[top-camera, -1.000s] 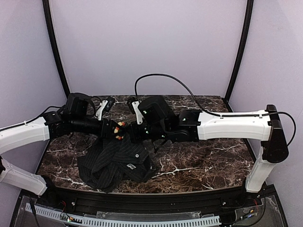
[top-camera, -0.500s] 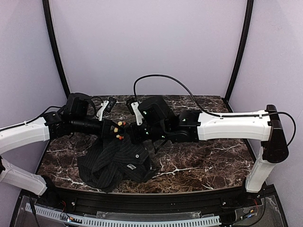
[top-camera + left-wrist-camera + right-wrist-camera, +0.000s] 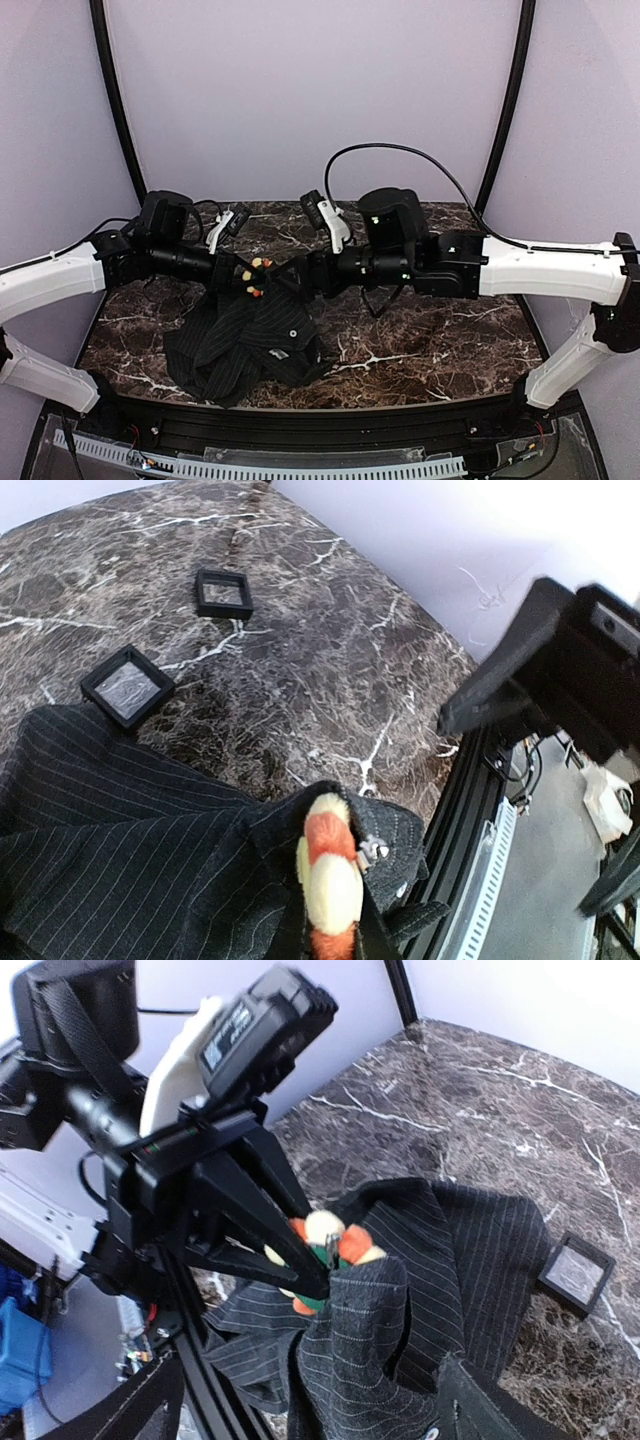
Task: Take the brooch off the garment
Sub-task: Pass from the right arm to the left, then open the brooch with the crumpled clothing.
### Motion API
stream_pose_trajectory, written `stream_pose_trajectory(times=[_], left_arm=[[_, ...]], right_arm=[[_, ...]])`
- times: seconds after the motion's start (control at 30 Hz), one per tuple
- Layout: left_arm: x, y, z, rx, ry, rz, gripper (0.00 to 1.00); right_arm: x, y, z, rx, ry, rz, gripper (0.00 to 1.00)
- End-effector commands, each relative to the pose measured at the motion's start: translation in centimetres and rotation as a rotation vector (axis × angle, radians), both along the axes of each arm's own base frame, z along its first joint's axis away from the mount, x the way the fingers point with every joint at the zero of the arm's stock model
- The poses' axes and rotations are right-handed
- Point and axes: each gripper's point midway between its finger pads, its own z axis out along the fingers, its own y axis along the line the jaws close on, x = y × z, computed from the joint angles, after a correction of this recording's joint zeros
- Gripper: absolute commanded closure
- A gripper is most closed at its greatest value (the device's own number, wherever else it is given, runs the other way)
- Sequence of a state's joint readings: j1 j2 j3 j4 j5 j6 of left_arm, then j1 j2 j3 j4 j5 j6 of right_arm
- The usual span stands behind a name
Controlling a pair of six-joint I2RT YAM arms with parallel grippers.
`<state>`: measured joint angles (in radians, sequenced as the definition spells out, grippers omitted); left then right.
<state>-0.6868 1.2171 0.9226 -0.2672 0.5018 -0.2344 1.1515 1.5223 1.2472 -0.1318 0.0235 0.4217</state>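
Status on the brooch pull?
Left tool shut on brooch. Right tool open, facing it. Brooch sits on raised garment fold. Nothing blocking.

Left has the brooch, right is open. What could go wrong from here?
1. The garment hangs from the brooch and the right gripper is open, so pulling may just lift it.
2. The left gripper pinches the brooch edge-on; the garment's weight could slip it free.
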Motion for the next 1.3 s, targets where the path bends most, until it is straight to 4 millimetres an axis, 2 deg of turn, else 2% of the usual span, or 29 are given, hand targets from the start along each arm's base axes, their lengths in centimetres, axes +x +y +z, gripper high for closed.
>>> stream_pose_trajectory(times=[0.0, 0.13, 0.17, 0.27, 0.37, 0.53, 0.7, 0.83, 1.1, 1.27], left_arm=[[-2.2, -1.2, 2.8, -0.03, -0.076, -0.227, 0.99], [-4.2, -2.0, 3.3, -0.049, -0.069, -0.397, 0.99], [-4.9, -2.2, 3.7, -0.08, -0.051, -0.441, 0.99], [-5.4, -2.8, 3.8, -0.13, -0.039, -0.49, 0.99], [-5.7, -2.5, 3.2, -0.115, -0.031, -0.497, 0.99], [-6.4, -2.4, 3.6, -0.156, -0.02, -0.515, 0.99], [-6.5, -2.6, 3.6, -0.166, -0.003, -0.528, 0.99], [-6.5, -2.6, 3.5, -0.169, 0.001, -0.528, 0.99], [-6.3, -2.7, 3.2, -0.163, 0.01, -0.522, 0.99], [-6.2, -2.8, 3.1, -0.162, 0.013, -0.52, 0.99]], right_arm=[[-1.3, -1.4, 5.2, 0.245, 0.011, 0.19, 0.1], [-3.2, -2.8, 8.7, 0.39, 0.012, 0.352, 0.07], [-3.6, -2.9, 9.3, 0.409, 0.018, 0.379, 0.07], [-4.7, -2.8, 10.1, 0.442, 0.045, 0.462, 0.1], [-5.0, -2.4, 9.4, 0.43, 0.087, 0.488, 0.13], [-4.8, -1.3, 7.1, 0.383, 0.126, 0.48, 0.19], [-4.5, -0.1, 5.7, 0.349, 0.145, 0.478, 0.24], [-4.2, 0.2, 5.4, 0.347, 0.145, 0.47, 0.26], [-4.7, 0.7, 4.6, 0.336, 0.166, 0.492, 0.37], [-4.8, 0.8, 4.4, 0.336, 0.174, 0.5, 0.38]])
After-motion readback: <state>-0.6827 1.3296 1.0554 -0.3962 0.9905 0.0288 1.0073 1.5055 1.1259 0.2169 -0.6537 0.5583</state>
